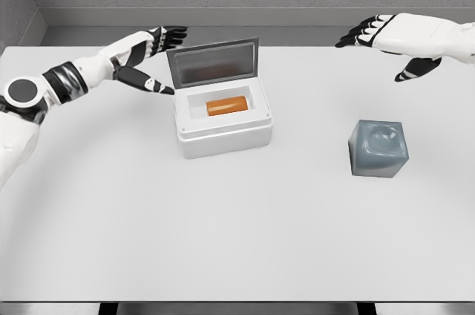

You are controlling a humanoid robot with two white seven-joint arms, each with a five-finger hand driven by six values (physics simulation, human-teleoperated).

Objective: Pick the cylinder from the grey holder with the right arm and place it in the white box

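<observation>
Looking down at the white table (pixel 237 241), I find the orange cylinder (pixel 225 105) lying on its side inside the white box (pixel 223 133), just left of the frame's centre, with the box's grey-lined lid (pixel 212 63) standing open behind it. My right hand (pixel 382 33) hangs in the upper right of the frame, above the table's far edge, fingers spread loosely and holding nothing (the dark fingertips point toward the middle of the picture). Below it, at centre right, sits the grey holder (pixel 379 148), its round socket showing on top, well apart from the box. My left hand (pixel 152 51) reaches in from the upper left, fingers wide and holding nothing, the thumb tip just beside the box's left rear corner; I cannot tell whether it touches. No brand, label or writing can be read on any of these things.
</observation>
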